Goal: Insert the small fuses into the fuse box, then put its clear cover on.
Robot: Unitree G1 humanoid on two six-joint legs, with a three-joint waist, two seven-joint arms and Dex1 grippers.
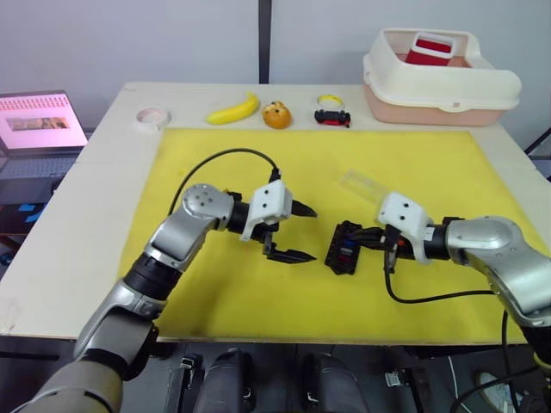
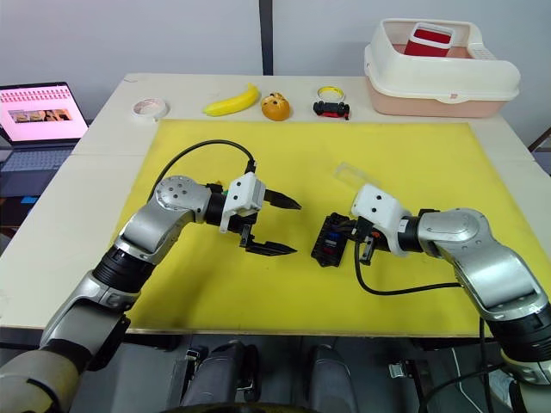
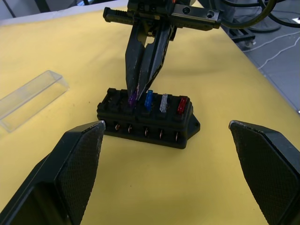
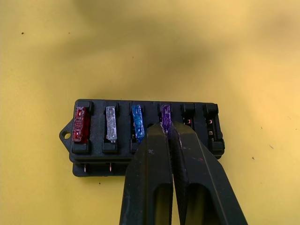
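Observation:
The black fuse box [image 1: 346, 248] lies on the yellow mat [image 1: 430, 155] between my two grippers. Red [image 4: 80, 124], grey [image 4: 110, 123] and blue [image 4: 137, 122] fuses sit in its slots. My right gripper [image 4: 165, 127] is shut on a purple fuse [image 4: 165, 112] at the fourth slot; two slots beyond it stand empty. My left gripper [image 1: 306, 232] hangs open just left of the box, holding nothing. The clear cover [image 1: 366, 183] lies on the mat behind the box.
Along the table's far edge stand a cream bin [image 1: 439, 82] holding a red item, a toy car [image 1: 332, 116], an orange toy [image 1: 275, 114], a banana [image 1: 234, 109] and a tape roll [image 1: 152, 117]. A laptop [image 1: 39, 125] sits off to the left.

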